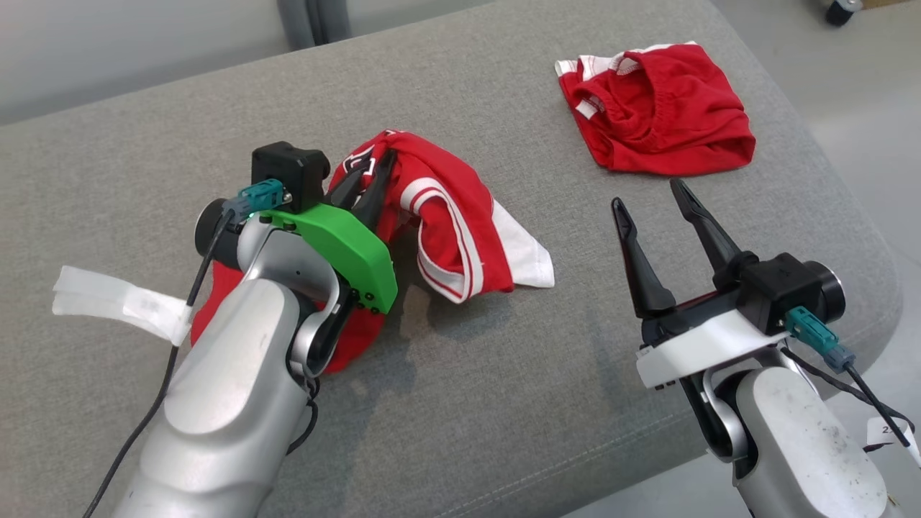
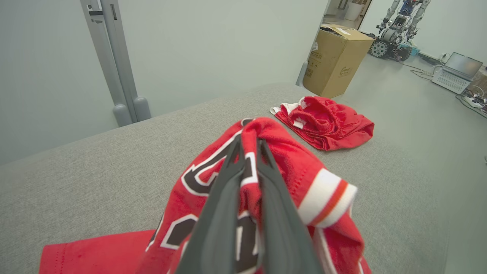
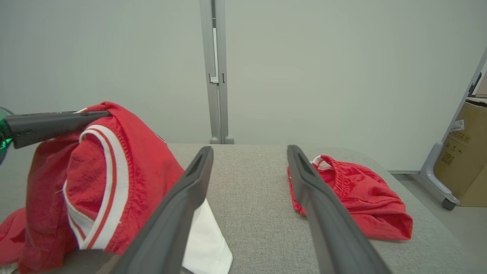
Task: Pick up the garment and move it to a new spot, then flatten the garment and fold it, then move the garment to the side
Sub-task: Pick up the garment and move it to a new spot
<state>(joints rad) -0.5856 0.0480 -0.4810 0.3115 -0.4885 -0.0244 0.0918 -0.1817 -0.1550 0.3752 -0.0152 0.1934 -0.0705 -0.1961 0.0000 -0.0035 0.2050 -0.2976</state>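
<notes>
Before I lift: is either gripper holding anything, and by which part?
The left gripper is shut on the red fabric jersey with white trim, pinching a raised fold by its black lettering. The right gripper is open, holding nothing.

garment (image 1: pixel 453 230): red jersey, white trim | crumpled, one fold raised | rest on grey cushion (image 1: pixel 504 403)

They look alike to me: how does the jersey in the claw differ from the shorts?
The jersey is pinched up by the left gripper; the shorts lie untouched on the grey cushion. The jersey bears dark lettering; the shorts a gathered waistband. Both are red with white trim.
</notes>
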